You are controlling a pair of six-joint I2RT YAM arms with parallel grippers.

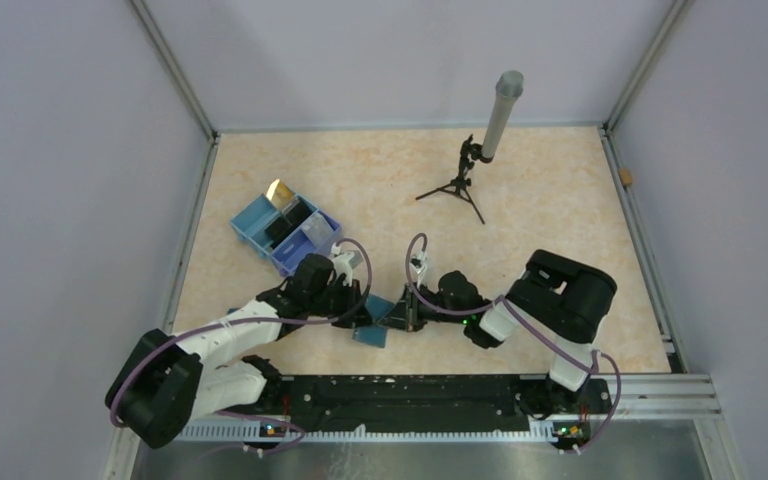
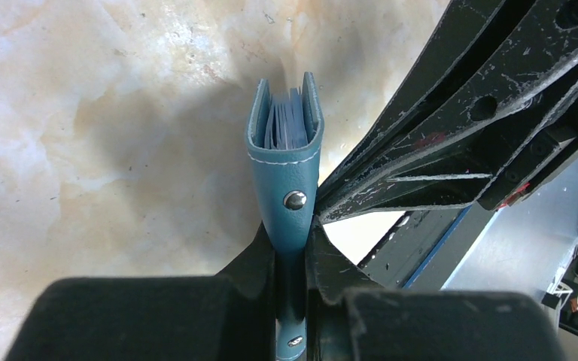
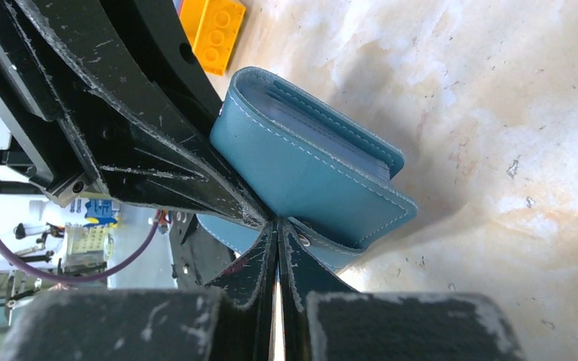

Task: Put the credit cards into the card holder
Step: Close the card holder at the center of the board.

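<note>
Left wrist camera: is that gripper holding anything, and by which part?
The left gripper is clamped on the card holder, pinching its middle between the two snap studs; the open end points away from the fingers.

Table (image 1: 550, 210) top beige, marbled, mottled cream and peach. Plain pale grey-lilac walls on three sides: back wall (image 1: 400, 60), left wall (image 1: 50, 180), right wall (image 1: 730, 180). Metal frame posts (image 1: 175, 70) climb from both far corners. Silver slotted rail (image 1: 650, 385) along near edge. Small black tripod (image 1: 457, 185) standing far centre, grey tube (image 1: 500, 115) tilted on top. Light soft, even; shadows faint, blurred.
</note>
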